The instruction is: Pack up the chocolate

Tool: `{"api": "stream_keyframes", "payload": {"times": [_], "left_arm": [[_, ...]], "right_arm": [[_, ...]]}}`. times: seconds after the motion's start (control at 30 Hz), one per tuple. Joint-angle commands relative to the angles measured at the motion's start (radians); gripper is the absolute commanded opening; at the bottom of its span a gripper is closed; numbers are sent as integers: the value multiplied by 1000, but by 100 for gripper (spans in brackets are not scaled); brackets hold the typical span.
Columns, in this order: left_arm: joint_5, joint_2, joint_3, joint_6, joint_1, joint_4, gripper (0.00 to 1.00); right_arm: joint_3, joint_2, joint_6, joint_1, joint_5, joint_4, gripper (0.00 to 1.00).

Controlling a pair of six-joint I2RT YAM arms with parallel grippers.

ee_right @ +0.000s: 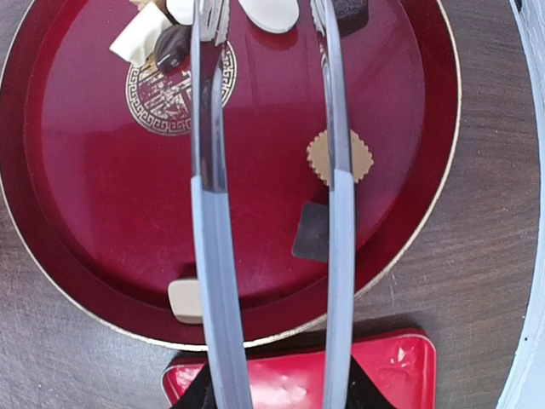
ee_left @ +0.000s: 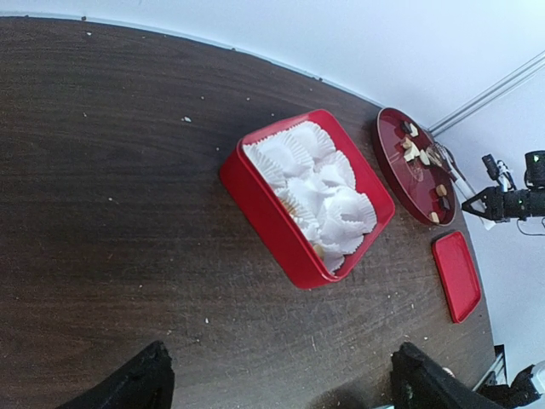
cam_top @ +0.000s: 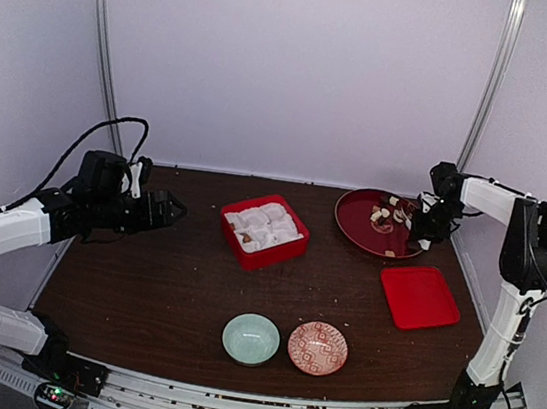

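Observation:
The chocolate [cam_top: 384,217] lies as small pieces on a dark red plate [cam_top: 351,227] at the back right. The right wrist view shows a tan scalloped piece [ee_right: 340,157], a dark square [ee_right: 312,232], a whitish cube [ee_right: 185,300] and more at the plate's far side. My right gripper [cam_top: 422,224] [ee_right: 277,399] is shut on slim silver tongs [ee_right: 209,170]. The tongs' two arms reach apart over the plate with nothing between them. At the left, my left gripper [cam_top: 167,209] [ee_left: 281,388] hangs open and empty above the table.
A red box [cam_top: 264,232] [ee_left: 298,247] lined with white paper cups sits in the middle of the table at the back. A flat red lid [cam_top: 419,296] [ee_right: 400,366] lies in front of the plate. A green bowl [cam_top: 251,339] and a patterned bowl [cam_top: 317,347] stand near the front edge.

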Motion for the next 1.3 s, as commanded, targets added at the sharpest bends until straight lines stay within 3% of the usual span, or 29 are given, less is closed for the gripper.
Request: {"api": "stream_keyframes", "payload": {"times": [0.0, 0.43, 0.7, 1.27], "left_arm": [[2, -1, 7, 16, 10, 16, 91], [6, 15, 16, 17, 12, 15, 91], [12, 32, 23, 17, 12, 18, 91], [3, 20, 10, 13, 12, 23, 91]], "right_arm": [[60, 39, -16, -8, 17, -8, 35], [157, 141, -19, -18, 3, -39, 34], [157, 144, -23, -19, -32, -44, 26], [-56, -110, -2, -15, -142, 44, 21]]}}
